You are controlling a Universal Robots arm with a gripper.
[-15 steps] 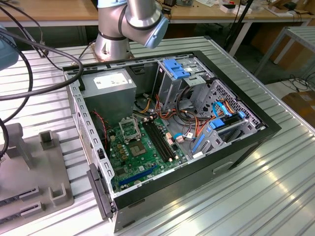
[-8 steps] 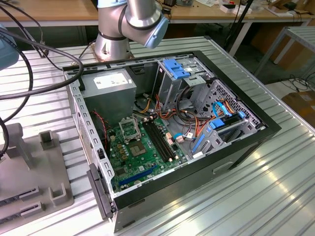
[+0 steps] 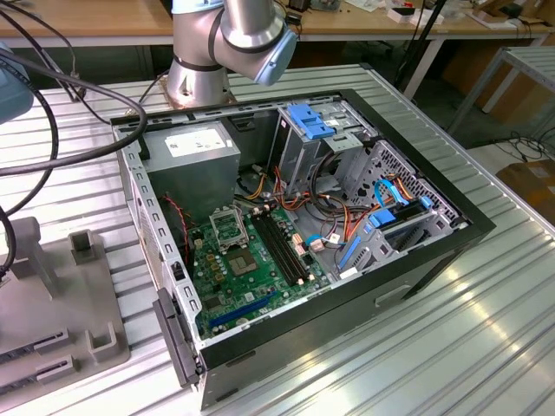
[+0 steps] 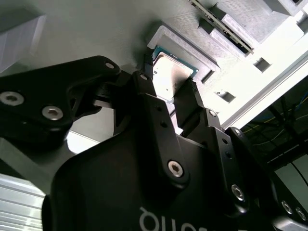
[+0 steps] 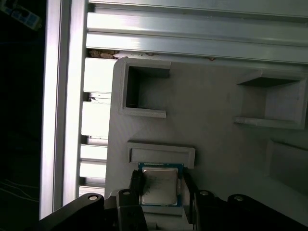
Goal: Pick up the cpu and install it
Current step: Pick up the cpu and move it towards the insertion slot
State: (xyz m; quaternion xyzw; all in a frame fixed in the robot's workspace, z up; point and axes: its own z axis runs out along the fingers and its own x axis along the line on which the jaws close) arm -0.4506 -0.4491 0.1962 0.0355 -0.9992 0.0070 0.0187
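A: Starting with the exterior view: shows an open computer case (image 3: 347, 322) lying on the slatted table (image 3: 468, 347), with the arm (image 3: 234, 35) rising behind it. Holds a green motherboard (image 3: 247, 282) with the socket frame (image 3: 227, 230) and black memory slots (image 3: 282, 250), plus a power supply (image 3: 192, 160) and a tangle of wires (image 3: 334, 212) toward the exterior view's right. Also shows a grey holder (image 3: 61, 321) on the exterior view's left of the case.

B: Cool. Any sign of the cpu?

A: Second wrist view: found the cpu (image 4: 174, 73) flat on the grey holder (image 4: 96, 33), tight against a raised ledge (image 4: 185, 45). Got the gripper (image 4: 166, 86) right on it, jaws pulled in narrow, black fingers (image 4: 159, 120) pinching two opposite edges.

B: Same story in the first wrist view?

A: Yep. Shows the cpu (image 5: 159, 186) between the fingers (image 5: 136, 183) of the gripper (image 5: 161, 179), clamped edge to edge, resting on the holder (image 5: 216, 120) just beside the ledge (image 5: 161, 155), with walled pockets (image 5: 139, 89) moulded further along the holder
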